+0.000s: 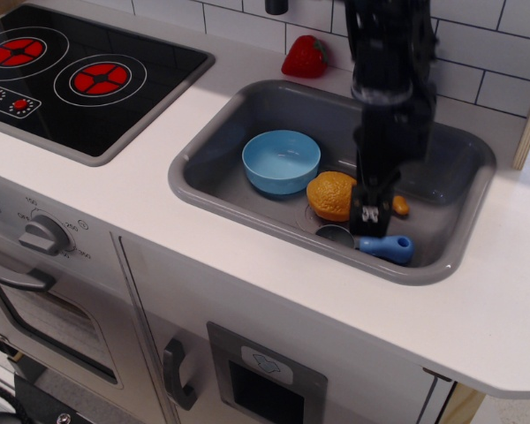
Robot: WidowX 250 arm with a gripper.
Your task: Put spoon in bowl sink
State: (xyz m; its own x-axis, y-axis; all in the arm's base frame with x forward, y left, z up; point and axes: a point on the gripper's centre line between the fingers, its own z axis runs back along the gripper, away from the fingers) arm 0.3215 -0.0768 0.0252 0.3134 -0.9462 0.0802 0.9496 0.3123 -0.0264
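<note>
The spoon [382, 246], with a light-blue handle and a grey scoop, lies at the front right of the dark-grey sink [464, 146]. The light-blue bowl [281, 161] stands empty at the sink's left. My gripper [371, 218] hangs down into the sink, its fingertips just above the spoon near where scoop and handle meet. It covers the middle of the orange-brown drumstick [332, 195]. I cannot tell from this view whether the fingers are open or shut. Nothing shows between them.
A black stovetop [71, 75] with red rings is at the left. A red toy strawberry [305, 58] sits on the counter behind the sink. A white tiled wall stands at the back. The faucet is mostly hidden behind my arm.
</note>
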